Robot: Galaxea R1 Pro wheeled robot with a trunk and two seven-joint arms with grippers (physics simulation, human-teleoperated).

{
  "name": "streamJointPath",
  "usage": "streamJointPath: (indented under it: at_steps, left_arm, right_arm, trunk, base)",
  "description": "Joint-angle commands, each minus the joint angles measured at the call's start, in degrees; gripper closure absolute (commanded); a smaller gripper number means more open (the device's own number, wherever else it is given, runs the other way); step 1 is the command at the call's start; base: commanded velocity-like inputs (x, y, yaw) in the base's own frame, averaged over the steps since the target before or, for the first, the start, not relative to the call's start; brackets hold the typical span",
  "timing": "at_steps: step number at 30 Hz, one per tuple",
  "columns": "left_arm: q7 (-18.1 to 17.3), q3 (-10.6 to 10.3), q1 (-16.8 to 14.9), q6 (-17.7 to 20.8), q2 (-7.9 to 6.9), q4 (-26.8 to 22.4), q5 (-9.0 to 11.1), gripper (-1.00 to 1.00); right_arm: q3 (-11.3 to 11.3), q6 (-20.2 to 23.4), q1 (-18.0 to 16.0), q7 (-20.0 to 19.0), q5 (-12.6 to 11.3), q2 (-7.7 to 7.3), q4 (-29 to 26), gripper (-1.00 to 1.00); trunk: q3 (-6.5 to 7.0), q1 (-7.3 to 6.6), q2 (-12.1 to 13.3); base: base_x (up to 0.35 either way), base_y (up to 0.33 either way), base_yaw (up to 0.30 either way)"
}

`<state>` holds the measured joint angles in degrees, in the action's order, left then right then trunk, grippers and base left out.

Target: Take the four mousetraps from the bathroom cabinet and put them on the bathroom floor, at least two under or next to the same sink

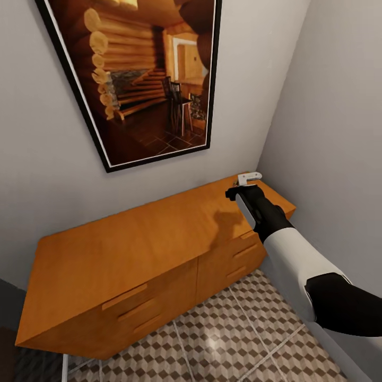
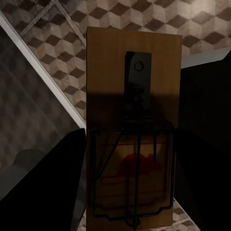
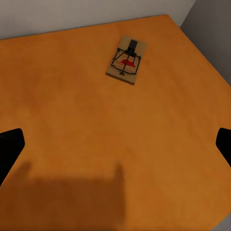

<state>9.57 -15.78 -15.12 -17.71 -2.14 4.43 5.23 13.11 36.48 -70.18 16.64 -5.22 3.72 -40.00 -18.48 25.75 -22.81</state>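
Note:
The orange-brown cabinet stands against the wall on the cube-patterned bathroom floor. My right gripper hovers over the cabinet's far right end. In the right wrist view it is open, and one mousetrap lies flat on the cabinet top ahead of the fingertips, apart from them. My left gripper is shut on another mousetrap, a wooden plate with wire parts and a red mark, held above the tiled floor. The sink is out of view.
A large framed picture hangs on the wall above the cabinet. A grey side wall closes the corner right beside the cabinet's right end. Drawer fronts with bar handles face the open tiled floor.

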Motion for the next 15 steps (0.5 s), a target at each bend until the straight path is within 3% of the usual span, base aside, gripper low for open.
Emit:
streamJointPath:
  at_steps: [1,15]
  left_arm:
    - [0.10,-0.48,-0.09,-0.40,0.03,0.22,0.48,1.00]
    - [0.12,-0.54,-0.09,-0.36,0.11,0.22,0.48,1.00]
  right_arm:
    - [0.24,0.19,-0.06,0.50,-0.56,-0.03,-0.02,-1.00]
    - [0.24,-1.68,-0.04,0.50,-0.50,-0.03,0.18,-1.00]
  trunk:
    - [-0.10,0.03,-0.10]
    - [-0.10,0.03,-0.10]
  base:
    - [0.000,0.000,-0.001]
    - [0.000,0.000,0.000]
